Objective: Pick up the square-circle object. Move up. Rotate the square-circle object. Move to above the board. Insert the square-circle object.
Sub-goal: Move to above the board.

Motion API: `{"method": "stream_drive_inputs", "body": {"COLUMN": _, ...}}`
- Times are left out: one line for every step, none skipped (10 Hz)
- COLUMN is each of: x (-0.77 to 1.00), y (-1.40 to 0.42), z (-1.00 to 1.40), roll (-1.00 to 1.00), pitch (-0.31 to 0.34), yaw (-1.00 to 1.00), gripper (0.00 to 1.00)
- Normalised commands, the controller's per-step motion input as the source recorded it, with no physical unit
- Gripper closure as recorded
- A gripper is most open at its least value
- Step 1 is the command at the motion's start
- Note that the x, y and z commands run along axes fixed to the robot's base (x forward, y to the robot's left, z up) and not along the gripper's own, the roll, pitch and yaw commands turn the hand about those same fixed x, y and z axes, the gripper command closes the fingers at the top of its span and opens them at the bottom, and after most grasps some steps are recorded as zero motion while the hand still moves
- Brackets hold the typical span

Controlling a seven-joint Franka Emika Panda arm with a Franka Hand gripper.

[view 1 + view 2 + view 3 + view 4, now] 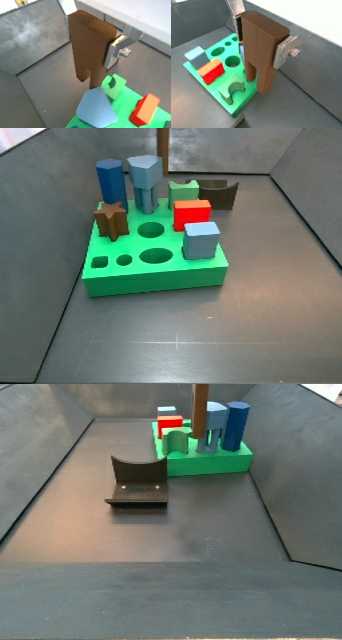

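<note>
Above the thick bright green square board [221,75], the gripper [261,35] with its flat silver fingers [281,52] is closed on the plain mid-brown elongated square-circle object [261,55] and holds it upright by the upper part. In both wrist views the notched end of this block points down, and its two legs hang close over the edge of the board [127,107]; whether they already touch the green surface I cannot tell. In a wrist view a light blue angular block [95,109] and a red block [145,110] stand on the board just under the square-circle object [90,47].

In a side view the brown block [164,143] shows only as a thin vertical bar behind the tall pegs, at the far side of the board [154,273]. On the slab there stand a dark blue hexagonal peg [110,183], a grey-blue angular peg [143,178], a short brown star-shaped piece [111,220], a red cube [191,213] and a light blue cube [201,238]; round holes are open in the near part. Behind the board lies a dark brown notched piece [221,193].

In a side view the dark L-shaped fixture [136,481] stands on the grey floor [147,534], just beside the board [201,462].
</note>
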Motion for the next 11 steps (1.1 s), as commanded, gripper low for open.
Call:
{"method": "stream_drive_inputs", "body": {"x": 0.12, "y": -0.14, "z": 1.00, "roll": 0.09, "pitch": 0.098, "yaw": 0.02, "gripper": 1.00}}
{"method": "stream_drive_inputs", "body": {"x": 0.08, "y": -0.08, "z": 0.78, "roll": 0.09, "pitch": 0.098, "yaw": 0.02, "gripper": 1.00}}
{"method": "stream_drive_inputs", "body": {"x": 0.05, "y": -0.06, "z": 0.61, "roll": 0.09, "pitch": 0.095, "yaw": 0.02, "gripper": 1.00}}
{"method": "stream_drive_inputs", "body": {"x": 0.03, "y": -0.03, "z": 0.39, "roll": 0.08, "pitch": 0.089, "yaw": 0.02, "gripper": 1.00}}
{"method": "stream_drive_inputs", "body": {"x": 0.03, "y": -0.02, "z": 0.28, "roll": 0.08, "pitch": 0.087, "yaw": 0.02, "gripper": 1.00}}
{"method": "stream_drive_inputs", "body": {"x": 0.01, "y": -1.00, "z": 0.16, "roll": 0.00, "pitch": 0.015, "yaw": 1.00, "gripper": 1.00}}
{"method": "stream_drive_inputs", "body": {"x": 0.02, "y": -1.00, "z": 0.14, "roll": 0.00, "pitch": 0.015, "yaw": 1.00, "gripper": 1.00}}
{"method": "stream_drive_inputs", "body": {"x": 0.02, "y": -1.00, "z": 0.15, "roll": 0.01, "pitch": 0.019, "yaw": 1.00, "gripper": 1.00}}
{"method": "stream_drive_inputs", "body": {"x": 0.03, "y": -1.00, "z": 0.16, "roll": 0.00, "pitch": 0.023, "yaw": 1.00, "gripper": 1.00}}
{"method": "stream_drive_inputs", "body": {"x": 0.04, "y": -1.00, "z": 0.16, "roll": 0.01, "pitch": 0.028, "yaw": 1.00, "gripper": 1.00}}
{"method": "stream_drive_inputs", "body": {"x": 0.05, "y": -1.00, "z": 0.16, "roll": 0.01, "pitch": 0.032, "yaw": 1.00, "gripper": 1.00}}
